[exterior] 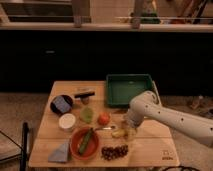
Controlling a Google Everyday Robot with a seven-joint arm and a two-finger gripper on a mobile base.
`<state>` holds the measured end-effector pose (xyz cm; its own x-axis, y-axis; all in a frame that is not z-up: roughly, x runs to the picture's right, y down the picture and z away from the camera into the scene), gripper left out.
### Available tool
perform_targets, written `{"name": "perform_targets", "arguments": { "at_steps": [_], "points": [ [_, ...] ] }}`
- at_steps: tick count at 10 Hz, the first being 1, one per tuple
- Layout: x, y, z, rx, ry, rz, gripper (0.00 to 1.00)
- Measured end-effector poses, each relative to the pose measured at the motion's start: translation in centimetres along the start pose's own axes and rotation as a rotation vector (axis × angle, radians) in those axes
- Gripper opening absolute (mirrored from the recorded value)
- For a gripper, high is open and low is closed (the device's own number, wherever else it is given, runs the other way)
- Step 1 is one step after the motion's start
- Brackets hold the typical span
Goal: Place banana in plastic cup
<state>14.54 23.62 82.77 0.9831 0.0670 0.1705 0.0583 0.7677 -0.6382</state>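
Note:
The small pale yellow banana (118, 133) lies on the wooden table (150, 147), just right of the orange bowl and below the red tomato (103, 119). My gripper (127, 131) reaches down from the white arm (170, 120) on the right and sits right at the banana's right end. The light-green plastic cup (87, 114) stands left of the tomato, a short way up and left of the banana.
An orange bowl (75, 145) holds a long green vegetable (85, 142). A dark grape bunch (115, 151) lies at the front. A white round container (67, 121), a dark bowl (61, 104), a green tray (128, 88) and a grey wedge (60, 152) also stand on the table.

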Motion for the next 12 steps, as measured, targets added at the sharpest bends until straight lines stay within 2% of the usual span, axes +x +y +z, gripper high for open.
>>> {"name": "perform_targets", "arguments": {
  "at_steps": [8, 9, 10, 12],
  "points": [
    [-1.0, 0.8, 0.3, -0.012, -0.041, -0.066, 0.78],
    [-1.1, 1.0, 0.6, -0.02, -0.043, -0.082, 0.66],
    [-1.1, 1.0, 0.7, -0.021, -0.043, -0.087, 0.61],
    [-1.0, 1.2, 1.0, -0.027, -0.043, -0.093, 0.38]
  ]
}}
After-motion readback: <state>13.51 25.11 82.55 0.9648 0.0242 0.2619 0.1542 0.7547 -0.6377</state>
